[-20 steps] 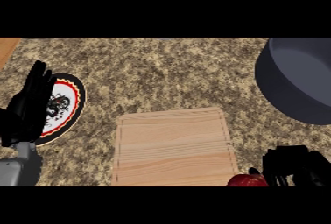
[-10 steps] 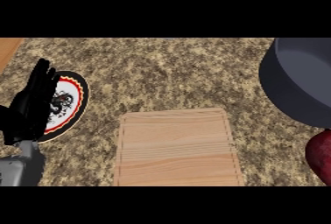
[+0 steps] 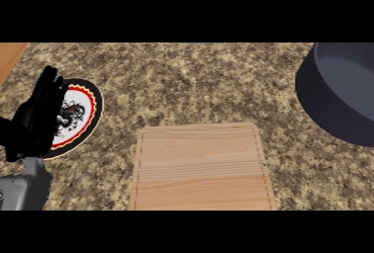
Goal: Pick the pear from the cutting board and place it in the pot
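The wooden cutting board (image 3: 202,168) lies at the lower middle of the head view with nothing on it. The dark grey pot (image 3: 343,94) stands at the right edge, partly cut off by the view. No pear shows anywhere. My left hand (image 3: 38,118) stands at the left edge, fingers straight and pointing up, over part of a plate. My right hand does not appear in the view.
A round white plate (image 3: 79,116) with a red and black rim and a dark pattern lies at the left, partly behind my left hand. A strip of brown wood (image 3: 10,54) shows at the upper left corner. The speckled stone counter (image 3: 197,84) spreads between plate, board and pot.
The right hand with the red fruit, at the lower right a second ago, rose along the right edge and has left the view. The left hand has hardly moved.
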